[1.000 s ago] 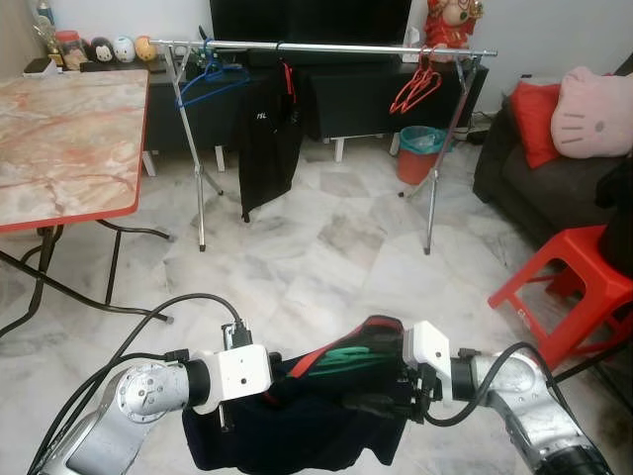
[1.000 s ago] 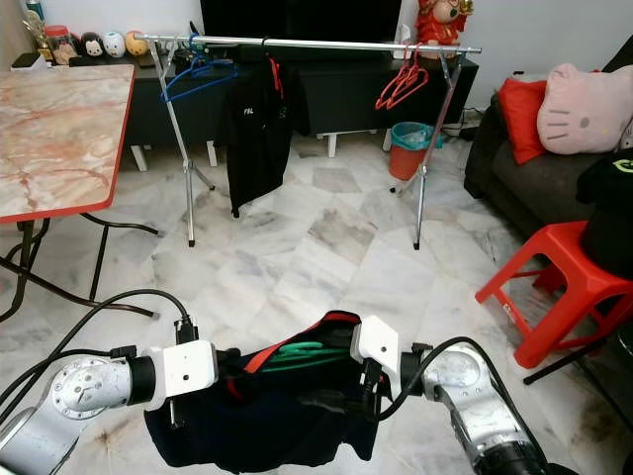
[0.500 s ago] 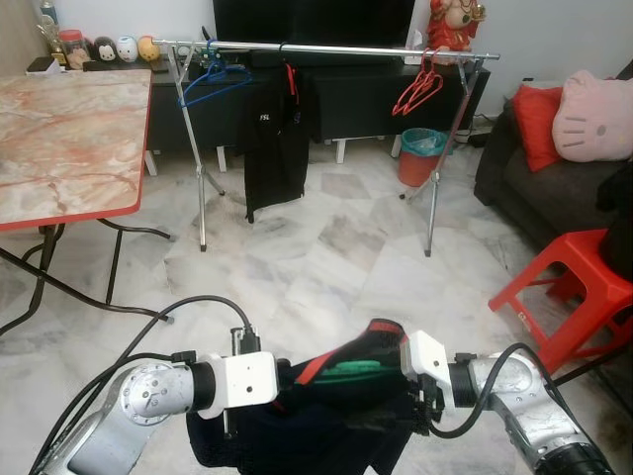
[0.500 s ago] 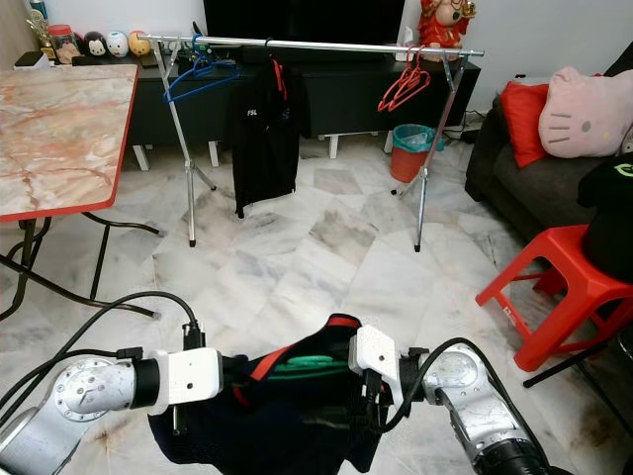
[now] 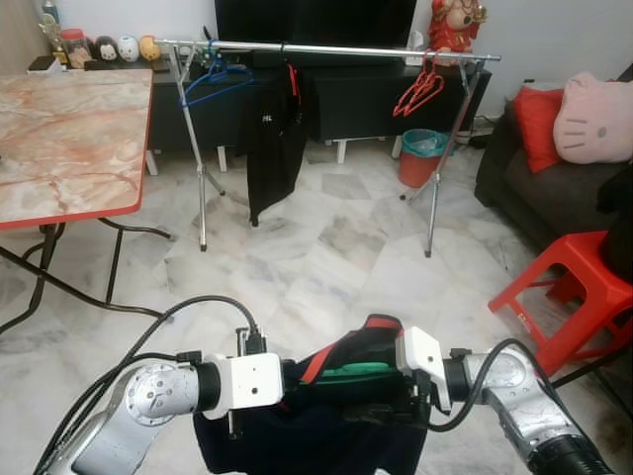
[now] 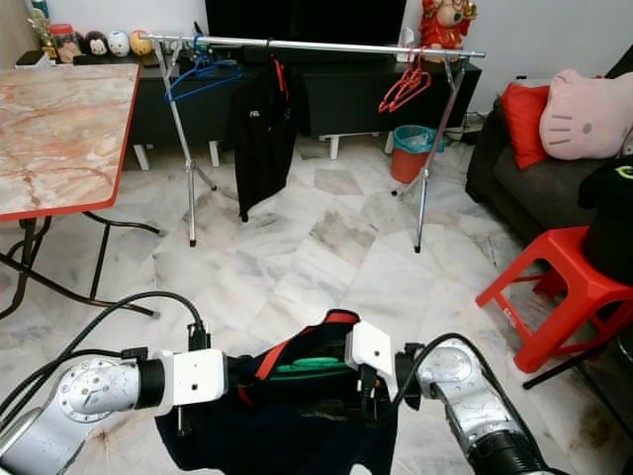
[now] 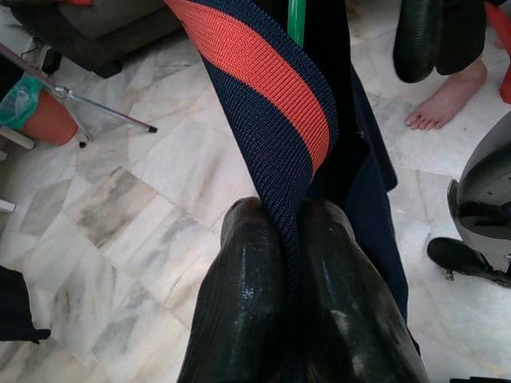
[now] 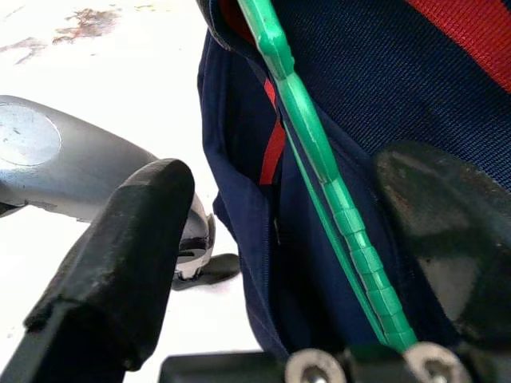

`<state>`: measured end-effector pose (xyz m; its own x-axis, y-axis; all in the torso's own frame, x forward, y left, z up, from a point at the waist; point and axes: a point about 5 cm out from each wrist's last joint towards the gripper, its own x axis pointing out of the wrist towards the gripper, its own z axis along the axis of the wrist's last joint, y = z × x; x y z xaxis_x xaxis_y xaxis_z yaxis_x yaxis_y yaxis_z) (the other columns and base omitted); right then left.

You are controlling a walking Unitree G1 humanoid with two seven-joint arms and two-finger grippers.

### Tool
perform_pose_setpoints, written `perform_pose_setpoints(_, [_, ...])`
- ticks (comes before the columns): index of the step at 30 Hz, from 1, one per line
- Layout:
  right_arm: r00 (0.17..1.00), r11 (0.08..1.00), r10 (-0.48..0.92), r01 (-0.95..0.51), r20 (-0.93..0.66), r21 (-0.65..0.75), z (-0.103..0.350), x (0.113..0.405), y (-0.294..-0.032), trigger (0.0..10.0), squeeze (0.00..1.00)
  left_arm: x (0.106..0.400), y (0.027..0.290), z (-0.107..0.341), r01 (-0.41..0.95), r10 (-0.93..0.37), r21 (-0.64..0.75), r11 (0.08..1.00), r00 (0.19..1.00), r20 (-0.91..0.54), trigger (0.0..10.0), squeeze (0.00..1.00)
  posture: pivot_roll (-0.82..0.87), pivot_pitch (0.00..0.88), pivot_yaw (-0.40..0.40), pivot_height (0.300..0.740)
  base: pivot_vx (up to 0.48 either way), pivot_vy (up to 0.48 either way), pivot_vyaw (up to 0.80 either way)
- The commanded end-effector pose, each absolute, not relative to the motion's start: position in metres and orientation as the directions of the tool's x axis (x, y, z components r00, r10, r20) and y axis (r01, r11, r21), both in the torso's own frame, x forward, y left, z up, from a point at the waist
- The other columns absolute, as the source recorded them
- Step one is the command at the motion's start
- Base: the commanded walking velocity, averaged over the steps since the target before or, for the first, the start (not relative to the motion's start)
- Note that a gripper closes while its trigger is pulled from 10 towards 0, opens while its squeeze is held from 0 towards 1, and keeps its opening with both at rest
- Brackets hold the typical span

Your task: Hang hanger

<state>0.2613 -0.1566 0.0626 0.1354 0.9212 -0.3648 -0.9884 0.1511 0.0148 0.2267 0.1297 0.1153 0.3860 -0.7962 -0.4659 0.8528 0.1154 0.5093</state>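
Green hanger [image 8: 319, 167] in navy shirt [image 7: 335, 152]: left gripper [image 7: 291, 263] pinches collar, right gripper [image 8: 279, 263] spread around it.

marble floor [image 5: 326, 257], folding table [image 5: 59, 139] left, dark sofa [image 5: 554, 188] right.

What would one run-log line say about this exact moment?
left gripper: shut on navy shirt collar | right gripper: open around green hanger | clothes rail: far ahead, not yet reached
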Motion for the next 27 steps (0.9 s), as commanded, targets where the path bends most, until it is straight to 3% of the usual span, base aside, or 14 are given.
perform_pose_setpoints(1, [0.149,0.157,0.918,-0.988,-0.367,-0.007,0.0658,0.2656,-0.1579,0.0,0.0,0.2264,0.1222,0.1249,0.833,-0.816,0.545,0.1,0.382,-0.434,10.0,0.0,0.19,0.0,-0.092,0.74,0.0,0.0,0.0])
perform_pose_setpoints(27, [0.15,0.164,0.92,-0.986,-0.362,0.007,0.0616,0.2655,-0.1562,0.0,0.0,0.2261,0.1215,0.1252,0.832,-0.816,0.546,0.1,0.382,-0.433,10.0,0.0,0.19,0.0,-0.094,0.74,0.0,0.0,0.0])
